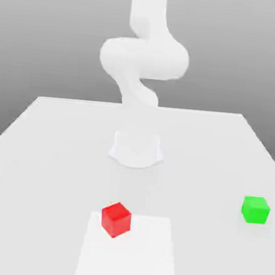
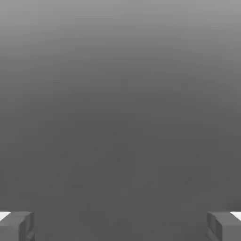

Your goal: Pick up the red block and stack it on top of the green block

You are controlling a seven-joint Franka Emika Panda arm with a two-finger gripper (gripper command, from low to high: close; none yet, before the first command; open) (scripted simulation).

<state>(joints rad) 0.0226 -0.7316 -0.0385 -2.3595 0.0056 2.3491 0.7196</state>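
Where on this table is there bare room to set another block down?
Most of the table is bare: the whole of the exterior view's left, and the wide gap between the red block and the green block. Only the arm's base crowds the middle.

A pale, nearly white flat surface [image 1: 44,155] spreads across the lower part of the exterior view, narrowing toward its far edge like a tabletop seen from the front. On its near middle lies a lighter square patch [image 1: 147,258], flush with the surface and reaching toward the closest edge. Farther back, near the middle of the surface, sits a round, slightly brighter disc-shaped mark [image 1: 136,154]. Behind and above the surface is a plain grey backdrop [image 1: 43,37], lighter toward the top and darker lower down. The hand view shows a smooth grey gradient background [image 2: 120,108].
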